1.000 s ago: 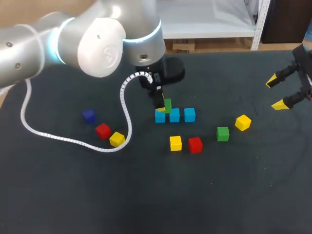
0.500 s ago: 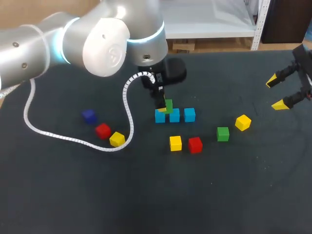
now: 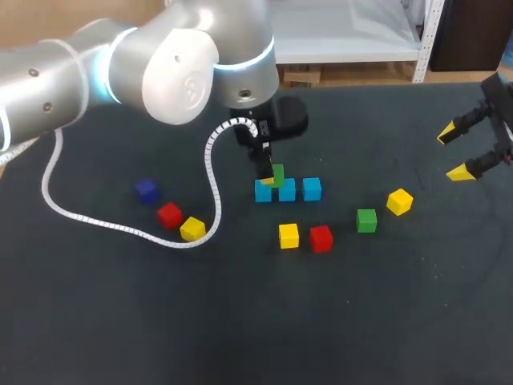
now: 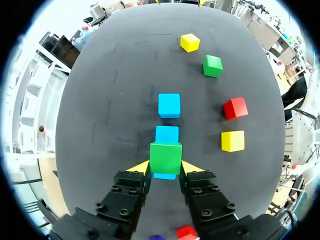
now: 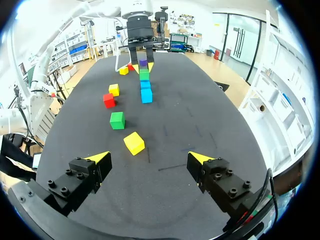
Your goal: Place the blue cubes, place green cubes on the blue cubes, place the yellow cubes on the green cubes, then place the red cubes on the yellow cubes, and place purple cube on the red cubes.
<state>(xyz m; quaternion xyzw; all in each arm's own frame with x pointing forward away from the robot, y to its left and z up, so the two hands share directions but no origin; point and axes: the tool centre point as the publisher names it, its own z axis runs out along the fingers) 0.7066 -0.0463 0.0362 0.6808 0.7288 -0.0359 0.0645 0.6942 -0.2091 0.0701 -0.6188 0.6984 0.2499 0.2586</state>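
Green cube [image 4: 166, 157], gripped in left claw [image 4: 166, 168] over the blue cubes [image 4: 169, 105], best lowered squarely across two, then released without sideways drag; right claw [image 5: 149, 161] wide apart.

Your left arm [image 3: 160, 72] is coming in from the left side and bending over the middle. The left gripper [image 4: 166, 167] is pointing down and pinching a green cube [image 4: 165, 156] between both fingertips. Your right gripper [image 3: 463, 151] is hovering at the far right, fingers spread wide.
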